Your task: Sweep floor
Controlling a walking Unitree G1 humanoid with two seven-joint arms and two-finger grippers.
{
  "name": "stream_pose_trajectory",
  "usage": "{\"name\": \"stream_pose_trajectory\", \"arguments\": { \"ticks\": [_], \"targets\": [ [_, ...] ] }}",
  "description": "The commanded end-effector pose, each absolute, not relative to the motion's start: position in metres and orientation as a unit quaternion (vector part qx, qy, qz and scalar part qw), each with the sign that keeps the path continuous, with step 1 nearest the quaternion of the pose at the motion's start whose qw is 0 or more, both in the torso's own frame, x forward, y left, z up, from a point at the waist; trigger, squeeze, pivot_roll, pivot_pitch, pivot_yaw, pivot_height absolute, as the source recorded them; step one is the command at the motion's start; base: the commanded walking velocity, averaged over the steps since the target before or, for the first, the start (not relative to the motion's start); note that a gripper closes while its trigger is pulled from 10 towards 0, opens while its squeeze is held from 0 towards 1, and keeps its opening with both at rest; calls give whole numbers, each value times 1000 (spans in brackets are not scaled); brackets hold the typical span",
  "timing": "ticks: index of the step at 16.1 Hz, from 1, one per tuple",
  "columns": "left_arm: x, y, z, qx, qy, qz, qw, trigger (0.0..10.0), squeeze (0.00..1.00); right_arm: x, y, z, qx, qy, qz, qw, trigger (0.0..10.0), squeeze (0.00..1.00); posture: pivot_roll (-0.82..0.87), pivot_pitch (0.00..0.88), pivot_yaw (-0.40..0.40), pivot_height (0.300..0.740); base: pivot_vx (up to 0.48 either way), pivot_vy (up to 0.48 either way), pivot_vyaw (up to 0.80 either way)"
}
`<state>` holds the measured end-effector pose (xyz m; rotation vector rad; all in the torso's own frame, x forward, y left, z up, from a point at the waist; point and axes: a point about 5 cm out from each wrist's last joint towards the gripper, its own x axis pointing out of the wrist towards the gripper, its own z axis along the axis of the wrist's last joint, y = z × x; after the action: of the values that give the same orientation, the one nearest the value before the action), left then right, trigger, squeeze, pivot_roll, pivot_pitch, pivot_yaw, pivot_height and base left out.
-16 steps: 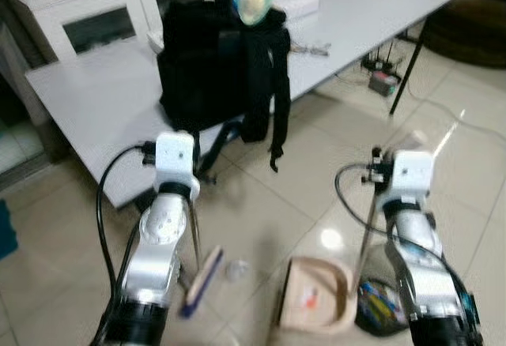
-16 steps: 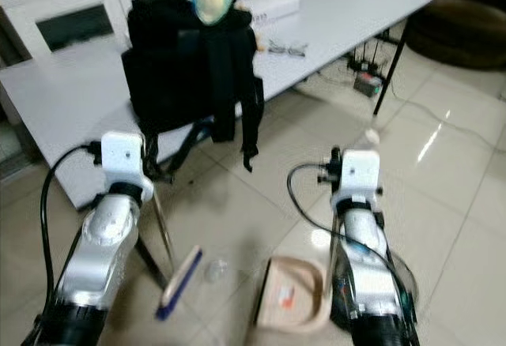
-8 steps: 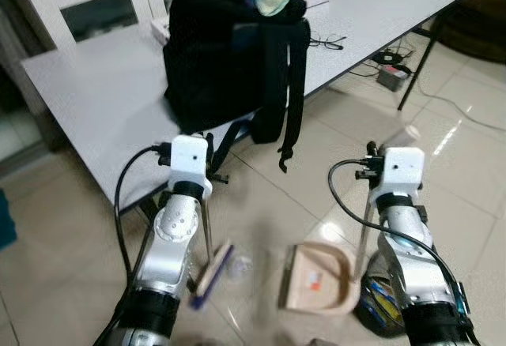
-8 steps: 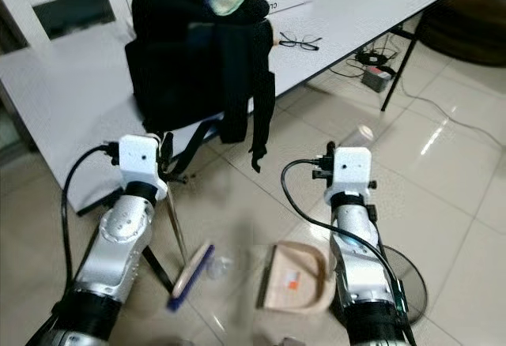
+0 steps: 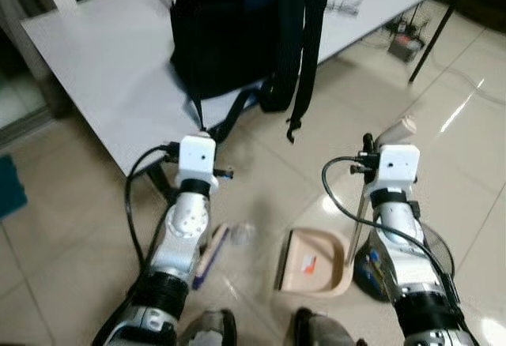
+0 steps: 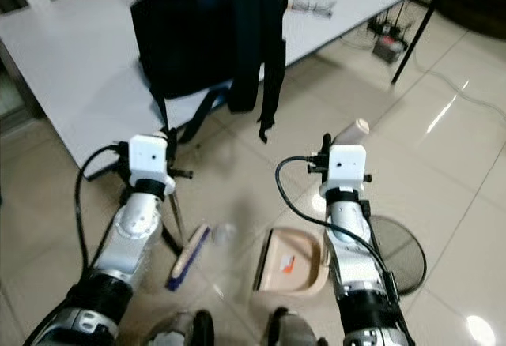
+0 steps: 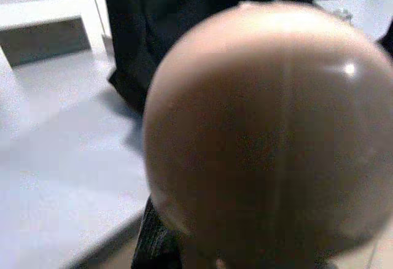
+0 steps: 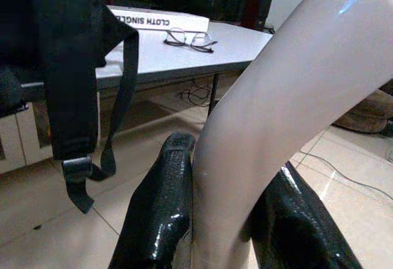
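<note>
The left end effector (image 7: 184, 244) is clamped on the broom (image 6: 190, 256), the right end effector (image 8: 221, 220) on the dustpan (image 6: 289, 262) handle. The clear scrap (image 6: 224, 234) on the floor between them could skid past the pan's edge if the broom pushes crookedly.

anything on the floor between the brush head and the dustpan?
In the left eye view, a small clear scrap of litter lies on the tiles right beside the brush head. From it to the dustpan the tile is bare.
</note>
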<state>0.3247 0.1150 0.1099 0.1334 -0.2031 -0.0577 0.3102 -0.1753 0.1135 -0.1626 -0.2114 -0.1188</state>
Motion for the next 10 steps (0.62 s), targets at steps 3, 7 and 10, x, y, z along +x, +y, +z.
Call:
{"name": "stream_pose_trajectory", "arguments": {
  "ticks": [3, 7, 10],
  "targets": [
    [332, 104, 123, 64, -140, -34, 988, 10000, 0, 313, -174, 120, -94, -147, -61, 983, 10000, 0, -20, 323, 61, 740, 0, 0, 0],
    [342, 100, 130, 85, -154, -33, 984, 10000, 0, 317, -171, 112, -108, -142, -69, 981, 10000, 0, -16, 348, 68, 740, 0, 0, 0],
    [347, 95, 135, 70, -157, -50, 984, 10000, 0, 320, -171, 100, -120, -117, -86, 982, 10000, 0, -15, 362, 64, 740, 0, 0, 0]
  ]
}}
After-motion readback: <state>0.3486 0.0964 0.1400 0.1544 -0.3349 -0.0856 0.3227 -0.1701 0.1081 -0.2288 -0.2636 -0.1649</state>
